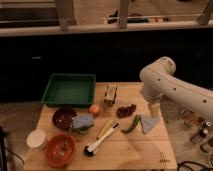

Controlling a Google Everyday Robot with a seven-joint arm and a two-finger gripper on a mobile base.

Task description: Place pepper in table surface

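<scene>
Arm (167, 85) bends down, end effector (154, 111) hanging near pepper (132, 124) on table surface (142, 151).

The arm (175, 89) is smooth, glossy white, with a bulbous rounded joint at its upper end. Its pale cream gripper (154, 108) hangs beneath, right of centre.

Green pepper (132, 124) on table surface (145, 151), hand (154, 111) near

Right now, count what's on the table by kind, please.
Bowls: 2 (dark red bowl, orange bowl)
Trays: 1 (green tray)
Cups: 1 (white cup)
Food: 4 (pepper, round fruit, dark cluster, banana)
Tools: 1 (brush)
Unclear: 3 (blue-grey lump, small rack, grey wedge)
Total: 12
The gripper hangs over the table's right side, by the grey wedge.
</scene>
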